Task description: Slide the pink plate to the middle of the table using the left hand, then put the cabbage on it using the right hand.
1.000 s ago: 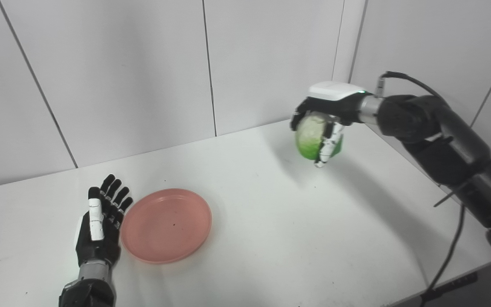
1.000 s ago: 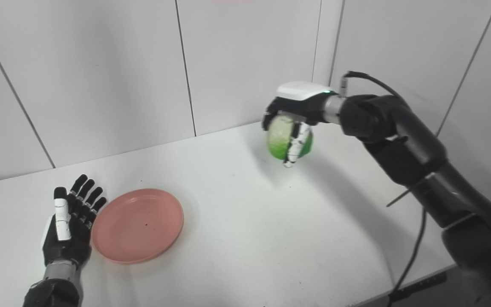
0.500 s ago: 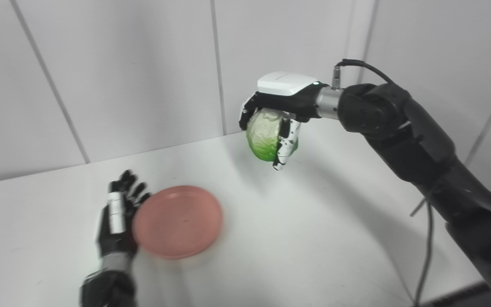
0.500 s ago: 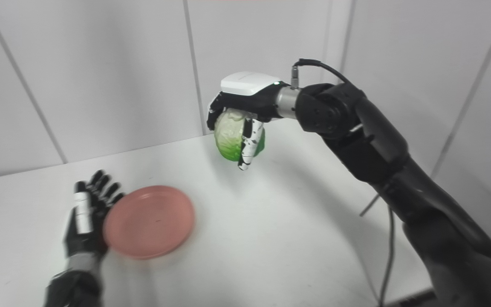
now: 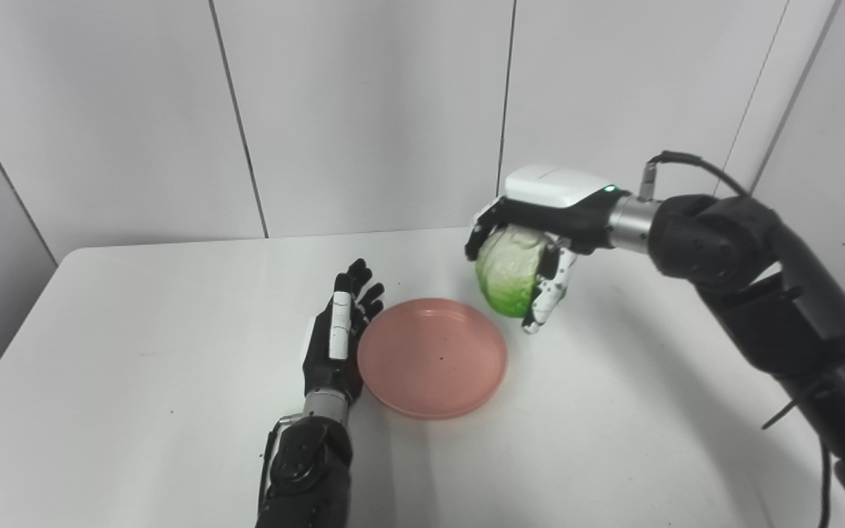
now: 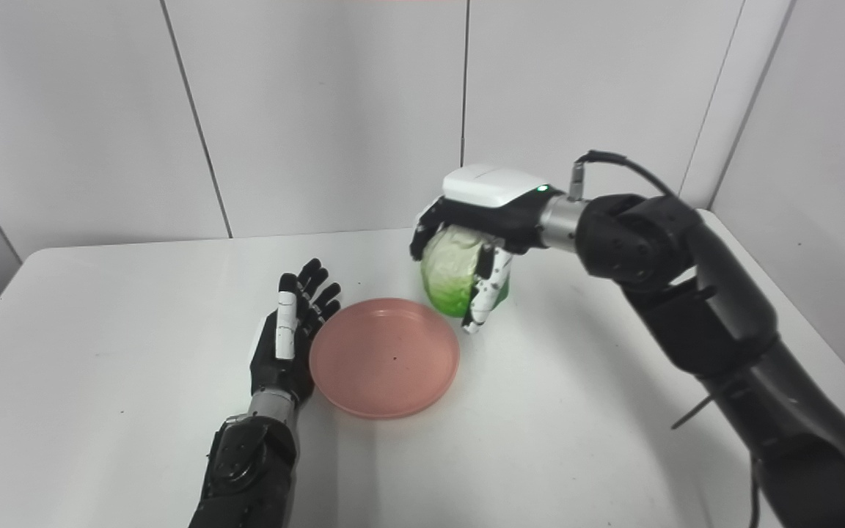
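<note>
A pink plate [image 5: 432, 356] lies flat near the middle of the white table [image 5: 136, 352]. My left hand [image 5: 336, 339] rests open and edge-on against the plate's left rim, fingers straight and pointing away from me. My right hand [image 5: 540, 242] is shut on a green cabbage [image 5: 508, 273] and holds it in the air just beyond the plate's far right rim. The cabbage hangs under the palm, with a white thumb across its right side.
White wall panels [image 5: 364, 110] close off the table at the back and on the right. A black cable [image 5: 694, 165] loops from my right wrist along the forearm. The table's left edge [image 5: 12, 308] shows at the left.
The camera has swung left, shifting the whole picture. My left hand has pushed the plate rightward toward the table's middle. My right hand has carried the cabbage left and lower, close to the plate.
</note>
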